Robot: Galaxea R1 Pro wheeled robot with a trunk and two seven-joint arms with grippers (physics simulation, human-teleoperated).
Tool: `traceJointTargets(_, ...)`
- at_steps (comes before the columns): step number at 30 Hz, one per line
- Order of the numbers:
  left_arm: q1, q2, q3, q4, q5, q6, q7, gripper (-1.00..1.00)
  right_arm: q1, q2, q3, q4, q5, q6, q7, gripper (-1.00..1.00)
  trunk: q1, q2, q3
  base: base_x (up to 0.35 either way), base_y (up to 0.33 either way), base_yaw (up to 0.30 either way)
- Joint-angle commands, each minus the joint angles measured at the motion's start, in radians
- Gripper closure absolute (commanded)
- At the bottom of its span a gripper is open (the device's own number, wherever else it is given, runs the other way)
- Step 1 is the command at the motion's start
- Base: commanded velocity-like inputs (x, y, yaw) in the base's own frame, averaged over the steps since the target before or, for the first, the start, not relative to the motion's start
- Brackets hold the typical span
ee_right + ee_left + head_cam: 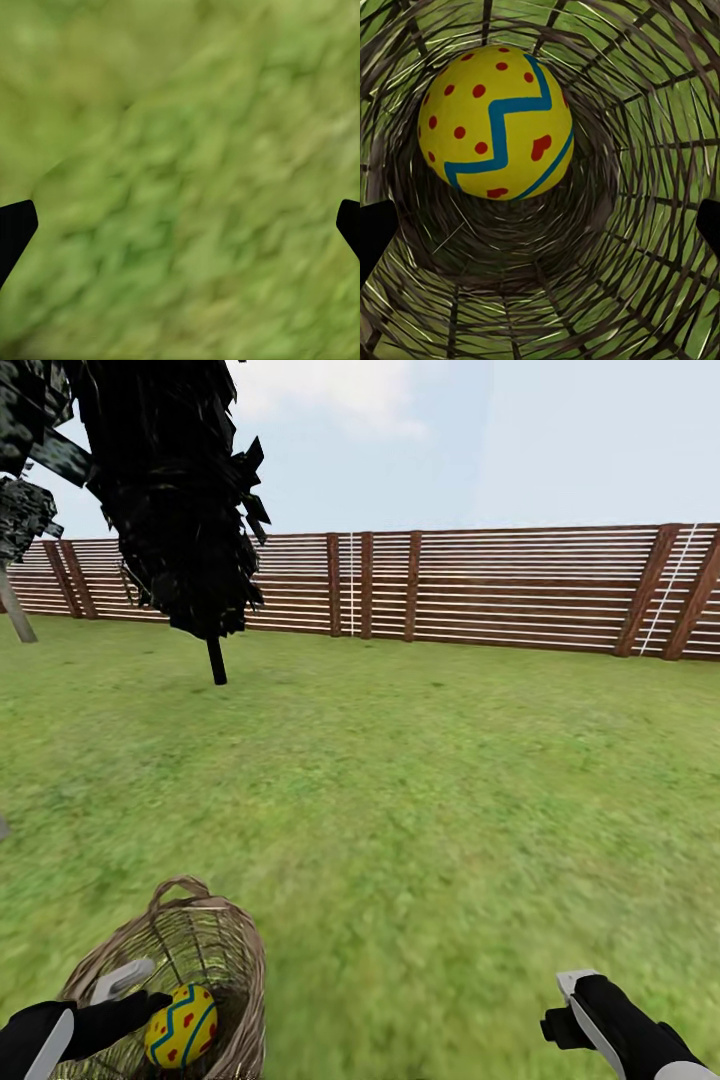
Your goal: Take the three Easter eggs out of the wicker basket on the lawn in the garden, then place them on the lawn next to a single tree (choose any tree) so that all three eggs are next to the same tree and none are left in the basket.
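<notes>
The wicker basket (215, 940) stands on the lawn (420, 810) at the lower left of the head view. One yellow Easter egg (182, 1025) with red spots and a blue zigzag lies inside it, resting against the woven wall. My left gripper (140, 992) reaches into the basket mouth, just beside the egg. In the left wrist view the egg (496, 122) lies ahead at the basket's bottom (607, 247), and the left gripper (540, 229) is open with its fingers wide and clear of the egg. My right gripper (563, 1005) hangs open over bare grass (180, 150) at the lower right.
An all-black tree (215, 660) with a thin trunk stands at mid-distance on the left. Behind it, at the far left edge, is a leaning pale trunk (16, 610). A brown slatted fence (500, 585) closes the garden at the back. Open grass stretches ahead and to the right.
</notes>
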Motion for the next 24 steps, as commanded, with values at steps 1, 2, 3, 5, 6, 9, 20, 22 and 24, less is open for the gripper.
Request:
traceJointTargets(1,-0.001,0.000,0.003,-0.001,0.001,0.007,-0.003,-1.00,-0.001,-0.001,0.007,-0.001,-0.007,0.004,-0.002,-1.00,0.000,-0.001,-0.005,0.000,0.000,0.000)
traceJointTargets(2,-0.001,0.000,0.003,-0.001,0.001,0.007,-0.003,-1.00,-0.001,-0.001,0.007,-0.001,-0.007,0.004,-0.002,-1.00,0.001,-0.001,-0.009,0.000,0.000,0.000)
traceJointTargets(3,-0.001,0.000,0.003,-0.001,0.001,0.007,-0.003,-1.00,-0.001,-0.001,0.007,-0.001,-0.007,0.004,-0.002,-1.00,0.001,-0.001,-0.013,0.000,0.000,0.000)
traceJointTargets(5,-0.001,0.000,0.003,-0.001,0.001,0.007,-0.003,-1.00,-0.001,-0.001,0.007,-0.001,-0.007,0.004,-0.002,-1.00,0.002,-0.002,-0.020,0.000,0.000,0.000)
traceJointTargets(6,-0.001,0.000,0.003,-0.001,0.001,0.007,-0.003,-1.00,-0.001,-0.001,0.007,-0.001,-0.007,0.004,-0.002,-1.00,0.003,-0.002,-0.024,0.000,0.000,0.000)
traceJointTargets(9,-0.001,0.000,0.003,-0.001,0.001,0.007,-0.003,-1.00,-0.001,-0.001,0.007,-0.001,-0.007,0.004,-0.002,-1.00,0.004,-0.003,-0.036,0.000,0.000,0.000)
traceJointTargets(20,-0.001,-0.005,0.003,-0.001,0.001,0.007,-0.002,-1.00,-0.001,-0.001,0.007,-0.002,-0.007,0.004,-0.002,-1.00,0.009,-0.005,-0.078,0.000,0.000,0.000)
traceJointTargets(22,-0.001,-0.005,0.003,-0.001,0.001,0.007,-0.002,-1.00,-0.001,-0.001,0.007,-0.002,-0.007,0.004,-0.002,-1.00,0.010,-0.006,-0.086,0.000,0.000,0.000)
traceJointTargets(24,-0.001,-0.005,0.003,-0.001,0.001,0.007,-0.002,-1.00,-0.001,-0.001,0.007,-0.001,-0.007,0.004,-0.002,-1.00,0.011,-0.006,-0.094,0.000,0.000,0.000)
